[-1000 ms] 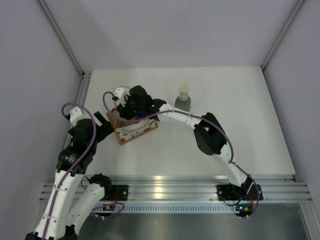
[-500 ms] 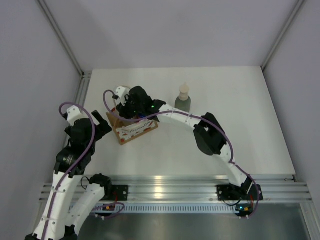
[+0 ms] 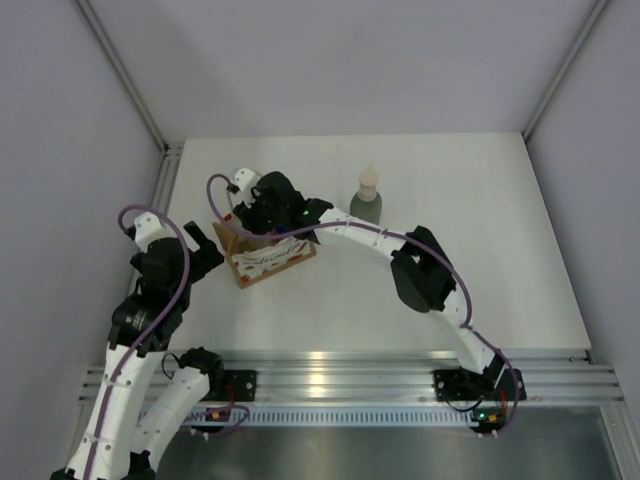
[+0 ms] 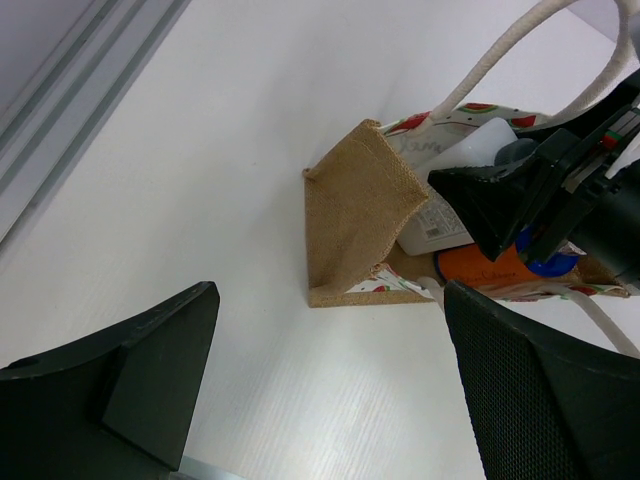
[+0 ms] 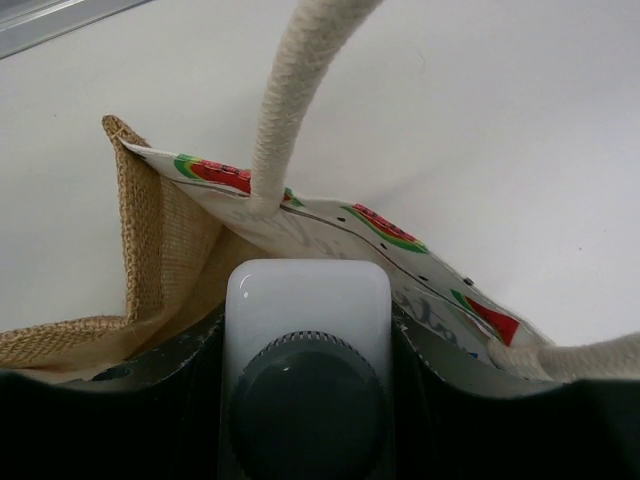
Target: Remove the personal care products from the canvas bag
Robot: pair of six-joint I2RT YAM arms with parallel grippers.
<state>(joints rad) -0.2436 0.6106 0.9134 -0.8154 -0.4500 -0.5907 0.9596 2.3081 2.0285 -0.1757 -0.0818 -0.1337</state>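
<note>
white bottle (image 5: 306, 300) within right end effector (image 5: 305, 395)

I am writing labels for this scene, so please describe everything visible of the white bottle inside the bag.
The white bottle looks like smooth, glossy plastic, with a rounded rectangular shoulder and a dark grey ribbed cap. It sits inside the open canvas bag, cap end toward the mouth. The right gripper clamps it, one finger on each side. An orange bottle lies beside it. Small print on its side is unreadable.
</note>
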